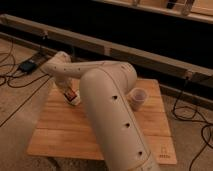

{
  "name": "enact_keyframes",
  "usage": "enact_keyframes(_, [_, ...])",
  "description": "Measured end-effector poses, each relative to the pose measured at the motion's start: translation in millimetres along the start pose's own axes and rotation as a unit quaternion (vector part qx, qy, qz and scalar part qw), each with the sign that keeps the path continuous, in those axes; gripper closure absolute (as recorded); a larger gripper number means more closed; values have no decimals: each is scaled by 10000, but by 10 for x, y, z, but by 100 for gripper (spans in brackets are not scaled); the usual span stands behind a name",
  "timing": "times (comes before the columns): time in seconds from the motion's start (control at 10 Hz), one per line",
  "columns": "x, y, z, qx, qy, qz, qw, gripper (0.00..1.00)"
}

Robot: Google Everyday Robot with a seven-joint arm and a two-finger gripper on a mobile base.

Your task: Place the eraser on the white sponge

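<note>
Gripper [71, 96] low over the left part of the wooden table [60, 135], nearer the far edge than the near one, at the end of the cream-coloured arm [107, 100] that fills the middle of the view. Small dark block with red-orange edging, taken for the eraser [72, 94], right at the gripper tip. Whether held clear of the wood or resting on it: not resolvable. Fingers closed on the eraser. A pale patch directly under the eraser, possibly the white sponge [74, 101], otherwise hidden by the arm; identification uncertain. White cup [137, 97] upright near the far right corner, well apart from the gripper.

Handling judgement, eraser: light, stiff, flat; rubbery faces likely to give good friction, so low slip risk. Best taken across the two long edges, near the middle, to avoid tilting in the grip. Not fragile.

Handling judgement, sponge: soft and light, likely to dent or shift under any downward push. Gentle set-down advised, flat face down, centred, release only once contact is level.
</note>
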Motion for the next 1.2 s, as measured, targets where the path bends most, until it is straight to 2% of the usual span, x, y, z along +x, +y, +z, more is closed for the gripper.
enact_keyframes(0.5, [79,-447,209,-71,138,370,9992,100])
enact_keyframes(0.8, [157,-574,220,-197,207,482,9984,97])
enact_keyframes(1.0, [257,-589,223,-314,296,439,9981,80])
enact_keyframes(1.1, [331,-563,216,-412,343,361,9979,67])
enact_keyframes(1.2, [383,-539,211,-478,368,304,9977,58])
